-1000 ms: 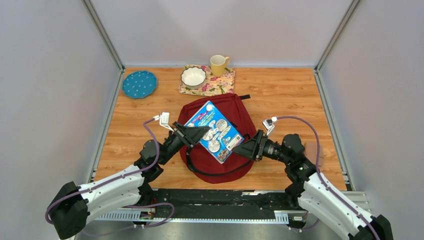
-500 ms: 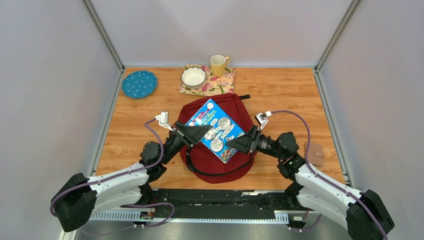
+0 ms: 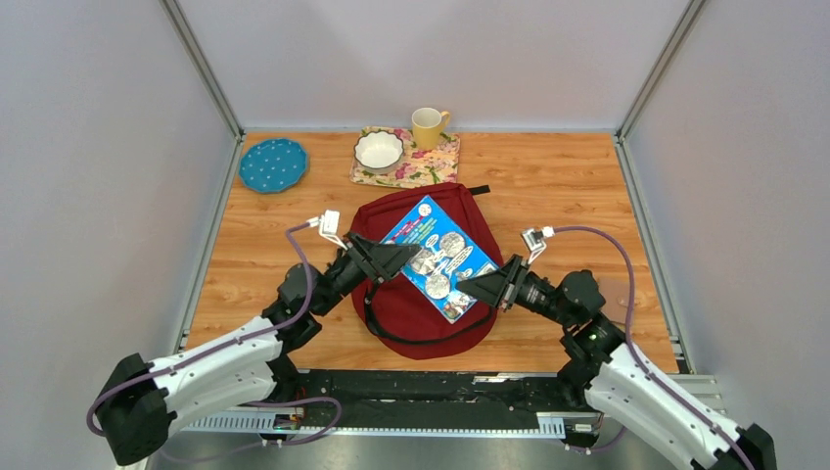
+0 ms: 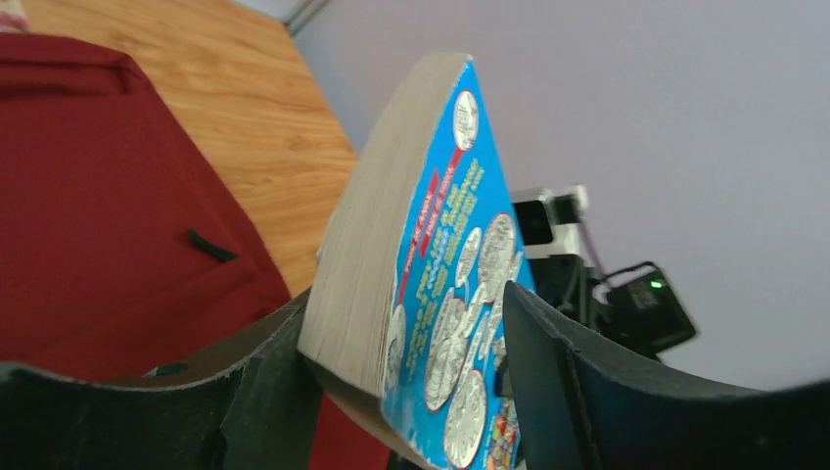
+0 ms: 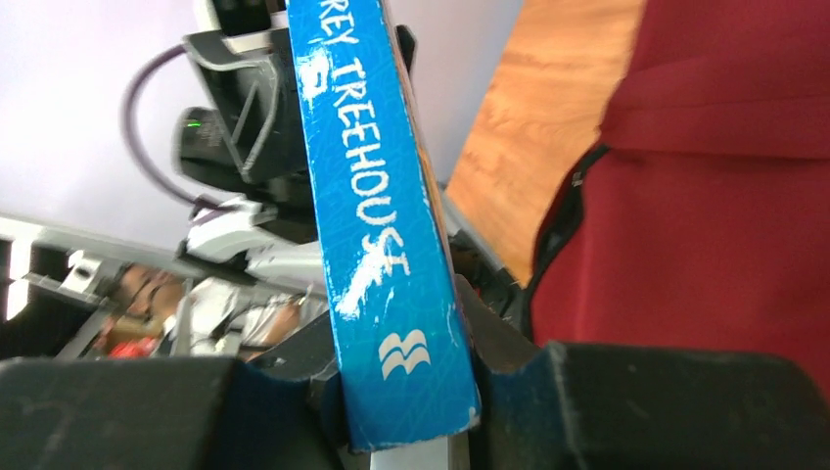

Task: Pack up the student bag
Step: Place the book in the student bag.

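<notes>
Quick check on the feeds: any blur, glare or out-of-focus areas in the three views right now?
Top external: evenly lit, sharp, no glare on the book. Left wrist: the cover print is soft and blurred, background hazy. Right wrist: spine lettering reads clearly; the student bag beside it is slightly soft.

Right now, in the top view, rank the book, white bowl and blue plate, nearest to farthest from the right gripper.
1. Book, clamped in the right gripper.
2. White bowl, far centre, on the floral mat.
3. Blue plate, far left corner.
</notes>
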### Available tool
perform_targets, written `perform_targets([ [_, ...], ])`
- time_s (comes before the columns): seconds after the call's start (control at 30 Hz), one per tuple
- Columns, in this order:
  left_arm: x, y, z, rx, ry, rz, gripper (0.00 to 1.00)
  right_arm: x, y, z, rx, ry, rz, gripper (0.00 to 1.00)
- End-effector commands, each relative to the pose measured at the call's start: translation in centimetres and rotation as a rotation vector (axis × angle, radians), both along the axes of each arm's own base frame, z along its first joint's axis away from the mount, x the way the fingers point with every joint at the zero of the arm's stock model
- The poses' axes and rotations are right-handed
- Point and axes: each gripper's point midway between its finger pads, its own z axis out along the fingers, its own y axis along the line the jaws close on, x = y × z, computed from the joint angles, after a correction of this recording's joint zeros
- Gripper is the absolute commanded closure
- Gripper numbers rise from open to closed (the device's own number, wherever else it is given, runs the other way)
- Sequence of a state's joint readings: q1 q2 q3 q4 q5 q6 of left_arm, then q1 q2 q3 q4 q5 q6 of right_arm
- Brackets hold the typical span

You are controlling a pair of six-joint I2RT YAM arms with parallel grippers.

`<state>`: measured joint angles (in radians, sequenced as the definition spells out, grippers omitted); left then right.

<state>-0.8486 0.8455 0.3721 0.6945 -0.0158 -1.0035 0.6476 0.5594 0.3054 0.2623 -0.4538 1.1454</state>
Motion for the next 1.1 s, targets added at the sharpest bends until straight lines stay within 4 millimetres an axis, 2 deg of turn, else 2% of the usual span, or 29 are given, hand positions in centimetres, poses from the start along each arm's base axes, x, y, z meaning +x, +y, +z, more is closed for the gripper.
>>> perform_targets([
  [0.0, 1.2, 1.0, -1.1, 0.415, -0.010, 0.063, 0.29, 2.9, -5.1, 0.7, -0.157, -0.059, -0.347, 1.00],
  [0.03, 1.3, 1.1, 0.0, 0.445, -0.033, 0.070, 0.30, 2.7, -6.4, 2.2, -0.150, -0.106, -0.398, 1.00],
  [0.07, 1.0, 1.3, -1.2, 0.517, -0.018, 0.050, 0.29, 2.5, -7.4, 1.3, -0.199, -0.078, -0.433, 1.00],
  [0.1, 1.1, 1.2, -1.8, 0.574, -0.043, 0.031, 0.29, 3.2, -9.0, 1.4, -0.220, -0.078, -0.527, 1.00],
  [0.13, 0.6, 0.7, -1.6, 0.595, -0.063, -0.009, 0.29, 2.9, -10.1, 1.9, -0.223, -0.096, -0.563, 1.00],
  [0.2, 0.0, 0.0, -3.4, 0.719, -0.111, -0.058, 0.28, 2.9, -12.5, 2.1, -0.264, -0.071, -0.666, 1.00],
  [0.23, -1.1, -0.7, -3.9, 0.789, -0.149, -0.085, 0.28, 2.5, -13.6, 1.6, -0.293, -0.048, -0.697, 1.00],
  [0.27, -1.5, -1.0, -4.6, 0.877, -0.210, -0.103, 0.28, 2.5, -14.9, 2.5, -0.292, -0.054, -0.758, 1.00],
  [0.3, -1.8, -1.5, -5.7, 0.950, -0.227, -0.122, 0.28, 2.3, -15.6, 2.8, -0.299, -0.055, -0.784, 1.00],
  [0.33, -2.9, -2.0, -6.2, 1.011, -0.257, -0.153, 0.27, 2.0, -16.4, 2.1, -0.338, -0.035, -0.801, 1.00],
  [0.37, -3.1, -2.1, -6.7, 1.058, -0.286, -0.176, 0.27, 1.8, -17.4, 3.2, -0.333, -0.043, -0.843, 1.00],
  [0.43, -4.5, -3.2, -7.8, 1.080, -0.313, -0.269, 0.27, 1.4, -18.2, 2.9, -0.365, -0.030, -0.861, 1.00],
  [0.57, -7.7, -5.0, -8.6, 1.023, -0.366, -0.435, 0.26, 1.2, -18.4, 3.4, -0.348, -0.023, -0.865, 1.00],
  [0.73, -11.2, -6.2, -9.7, 0.944, -0.380, -0.602, 0.25, 1.4, -17.5, 2.9, -0.336, -0.003, -0.837, 1.00],
  [0.93, -12.9, -7.0, -11.0, 0.958, -0.390, -0.687, 0.24, 2.0, -15.4, 2.2, -0.319, 0.015, -0.766, 1.00],
  [1.07, -12.8, -7.1, -11.9, 0.986, -0.374, -0.679, 0.24, 2.1, -14.5, 1.8, -0.324, 0.025, -0.730, 1.00],
])
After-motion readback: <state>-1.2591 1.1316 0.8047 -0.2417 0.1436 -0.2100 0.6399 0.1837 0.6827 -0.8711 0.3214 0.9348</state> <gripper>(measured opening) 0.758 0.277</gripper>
